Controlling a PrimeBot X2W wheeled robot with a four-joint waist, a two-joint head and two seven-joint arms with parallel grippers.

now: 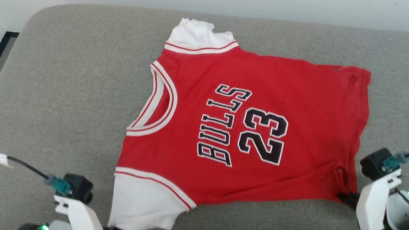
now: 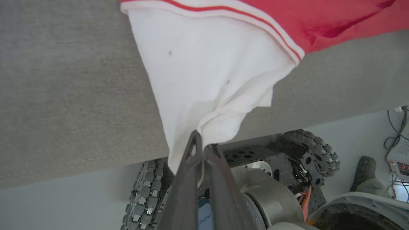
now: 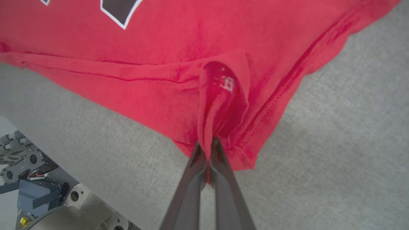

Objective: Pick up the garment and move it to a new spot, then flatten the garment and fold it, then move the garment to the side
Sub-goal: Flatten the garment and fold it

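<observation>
The garment (image 1: 244, 130) is a red jersey with white sleeves and black "BULLS 23" lettering, spread flat across the grey cushion (image 1: 72, 90). Its neck opening faces left. My left gripper (image 2: 203, 145) is shut on the tip of the near white sleeve (image 2: 204, 76), which hangs past the cushion's front edge. Over at the near right hem corner (image 3: 230, 105), my right gripper (image 3: 207, 143) is shut on a pinched fold of red cloth. In the head view the right gripper's dark fingers (image 1: 347, 198) touch that corner, and the left wrist (image 1: 74, 195) sits at lower left.
The cushion's front edge (image 2: 80, 163) runs just under the held sleeve, with my wheeled base (image 2: 287, 166) below it. A pale wall (image 1: 229, 1) lies behind the cushion. Bare grey fabric surrounds the jersey on the left and far right.
</observation>
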